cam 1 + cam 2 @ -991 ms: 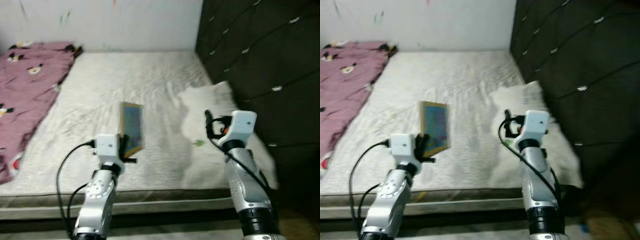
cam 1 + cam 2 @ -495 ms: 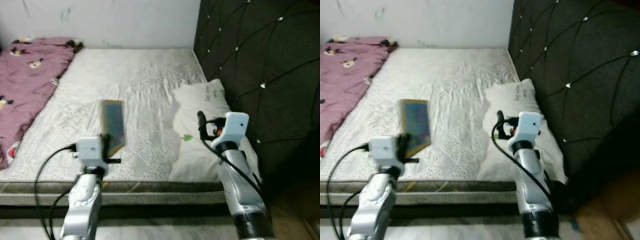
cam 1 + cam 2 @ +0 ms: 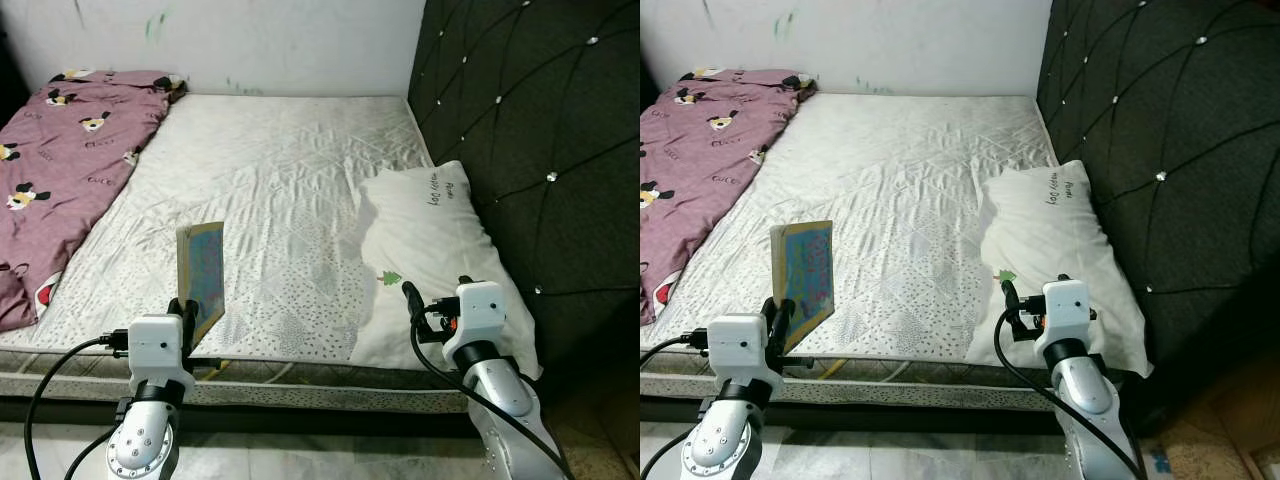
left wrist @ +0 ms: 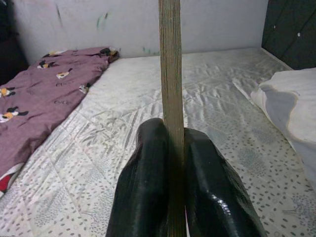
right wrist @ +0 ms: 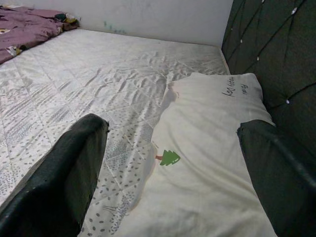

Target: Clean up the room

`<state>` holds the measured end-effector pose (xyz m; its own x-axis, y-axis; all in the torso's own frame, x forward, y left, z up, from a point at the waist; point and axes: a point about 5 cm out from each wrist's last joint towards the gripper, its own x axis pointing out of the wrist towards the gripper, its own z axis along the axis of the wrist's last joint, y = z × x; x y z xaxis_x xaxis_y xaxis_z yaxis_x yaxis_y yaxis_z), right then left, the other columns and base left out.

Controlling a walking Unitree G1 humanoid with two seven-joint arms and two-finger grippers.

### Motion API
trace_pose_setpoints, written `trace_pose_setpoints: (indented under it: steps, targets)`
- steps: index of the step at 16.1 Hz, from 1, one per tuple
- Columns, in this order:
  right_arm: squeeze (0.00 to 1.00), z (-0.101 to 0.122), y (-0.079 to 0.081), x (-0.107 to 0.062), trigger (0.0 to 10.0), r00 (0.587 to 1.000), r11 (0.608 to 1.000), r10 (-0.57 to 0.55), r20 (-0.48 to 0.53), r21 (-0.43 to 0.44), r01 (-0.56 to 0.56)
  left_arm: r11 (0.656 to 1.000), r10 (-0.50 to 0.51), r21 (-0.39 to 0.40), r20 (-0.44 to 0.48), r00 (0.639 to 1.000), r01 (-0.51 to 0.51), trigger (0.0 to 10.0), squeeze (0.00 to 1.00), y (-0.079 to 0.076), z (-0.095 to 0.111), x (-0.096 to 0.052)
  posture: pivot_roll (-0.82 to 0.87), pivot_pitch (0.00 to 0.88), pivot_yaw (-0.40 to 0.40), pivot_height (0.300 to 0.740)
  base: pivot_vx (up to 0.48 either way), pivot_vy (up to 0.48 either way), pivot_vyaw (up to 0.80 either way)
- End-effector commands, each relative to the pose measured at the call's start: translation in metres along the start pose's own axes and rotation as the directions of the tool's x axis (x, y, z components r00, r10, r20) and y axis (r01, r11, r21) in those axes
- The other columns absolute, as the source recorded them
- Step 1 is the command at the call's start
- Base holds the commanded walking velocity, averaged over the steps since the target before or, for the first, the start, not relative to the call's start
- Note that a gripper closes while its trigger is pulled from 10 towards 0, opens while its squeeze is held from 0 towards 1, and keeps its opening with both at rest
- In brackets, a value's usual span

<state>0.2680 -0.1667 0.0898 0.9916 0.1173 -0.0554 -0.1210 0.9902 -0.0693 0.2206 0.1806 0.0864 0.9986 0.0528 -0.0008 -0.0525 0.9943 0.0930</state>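
The left hand (image 3: 188, 312) is clenched on the lower edge of a thin book (image 3: 201, 278), held upright above the near edge of the bed (image 3: 290, 180) — its long axis points up. The right hand (image 3: 1008, 296) is released and empty, over the pillow (image 3: 1050, 240) — well apart from the book, so I judge the putting away falls to the left arm.
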Motion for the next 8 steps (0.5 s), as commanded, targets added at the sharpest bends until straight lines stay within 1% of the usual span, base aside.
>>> trace_pose_setpoints:
  steps: [1, 3, 6, 8]
  targets:
    - [0.00, 0.009, 0.002, 0.004, 10.0, 1.000, 1.000, 0.006, 0.030, 0.002, -0.006, 1.000, 0.005, 0.015, 0.082, 0.997, -0.007, 10.0, 0.00, 0.000, 0.017, 0.005, 0.01, 0.000, 0.011, 0.740, 0.000, 0.000, 0.00]
    - [0.00, 0.015, 0.005, 0.009, 10.0, 0.999, 1.000, -0.002, 0.050, 0.010, 0.002, 1.000, -0.012, 0.008, 0.093, 0.996, 0.011, 10.0, 0.00, -0.002, 0.018, 0.008, -0.01, 0.000, 0.021, 0.740, 0.000, 0.000, 0.00]
    - [0.00, 0.020, 0.004, 0.011, 10.0, 0.997, 0.999, -0.024, 0.072, 0.027, 0.022, 0.999, -0.048, -0.016, 0.107, 0.993, 0.050, 10.0, 0.00, -0.007, 0.024, 0.018, -0.02, 0.000, 0.043, 0.740, 0.000, 0.000, -0.74]
    - [0.00, 0.020, 0.004, 0.011, 10.0, 0.997, 0.999, -0.034, 0.073, 0.028, 0.032, 0.997, -0.065, -0.036, 0.115, 0.991, 0.070, 10.0, 0.00, -0.009, 0.028, 0.020, -0.02, 0.000, 0.048, 0.740, 0.000, 0.000, 0.00]
